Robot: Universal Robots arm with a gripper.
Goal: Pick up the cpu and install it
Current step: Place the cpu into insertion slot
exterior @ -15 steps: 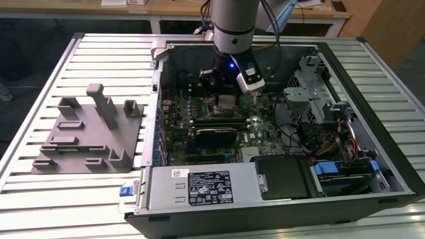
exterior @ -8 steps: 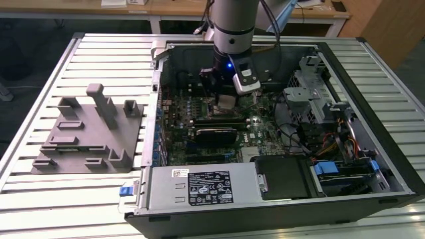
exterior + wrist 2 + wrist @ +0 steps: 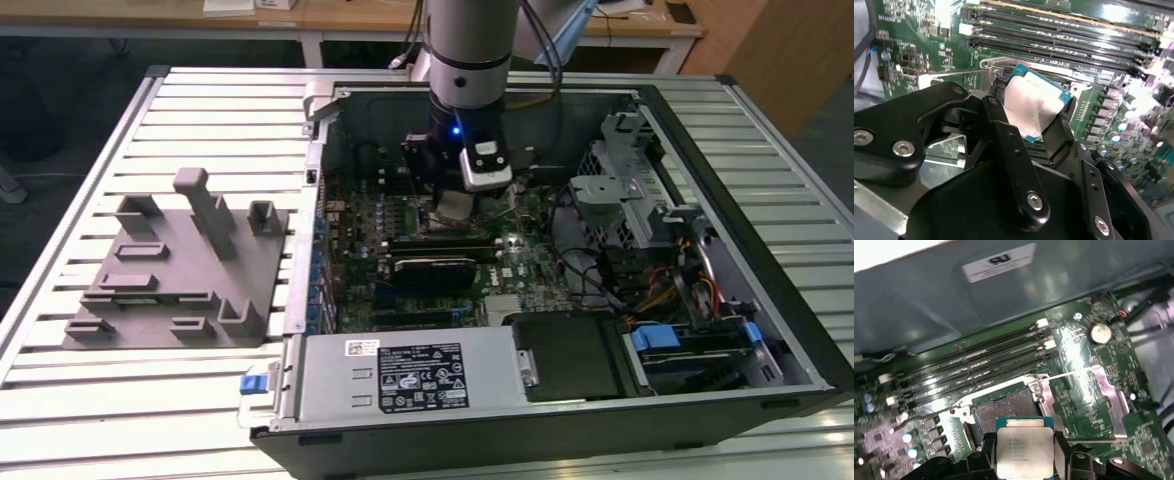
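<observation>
Clearly the gripper (image 3: 1024, 461) is clenched on the cpu (image 3: 1024, 450), one black finger (image 3: 988, 452) against each of two opposite edges. In both wrist views the shiny metal top faces up and stays uncovered. A grip by the rim like this looks chosen to keep the fingers off the flat top and off the underside that has to meet the socket.

The chip hangs inside the open computer case (image 3: 798, 330), close over the green board. It sits near the bare socket (image 3: 1003, 410) but is not seated in it. How squarely the two line up cannot be told.

The metal retaining frame (image 3: 1089, 402) is swung back to one side and its thin wire lever (image 3: 1069, 374) is lifted away. That leaves the socket uncovered so a chip can come down flat into it. Long memory slots (image 3: 979, 371) run just beside the socket, which likely leaves little room for the fingers.

In the exterior view the case lies on its side on the slatted worktop (image 3: 200, 100) with its open side up, so the arm can reach straight down to the board. A grey moulded holder (image 3: 174, 262) stands on the worktop at the exterior view's left, well apart from the case and with nothing resting on it
</observation>
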